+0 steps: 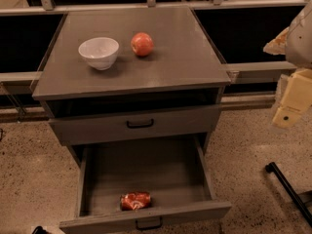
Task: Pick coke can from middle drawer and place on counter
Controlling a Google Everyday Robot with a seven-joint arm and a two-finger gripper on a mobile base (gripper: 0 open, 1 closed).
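Observation:
The coke can (135, 200), red and dented, lies on its side at the front of the middle drawer (146, 172), which is pulled fully out at the bottom of the cabinet. The counter (185, 57) is the grey top of the cabinet. My gripper (294, 101) hangs at the far right edge of the camera view, off to the right of the cabinet above the height of the counter, well away from the can. It holds nothing that I can see.
A white bowl (99, 52) and a red apple (142, 44) stand on the left and middle of the counter. The drawer above (140, 124) is slightly out. A black bar (287, 189) lies on the floor at the right.

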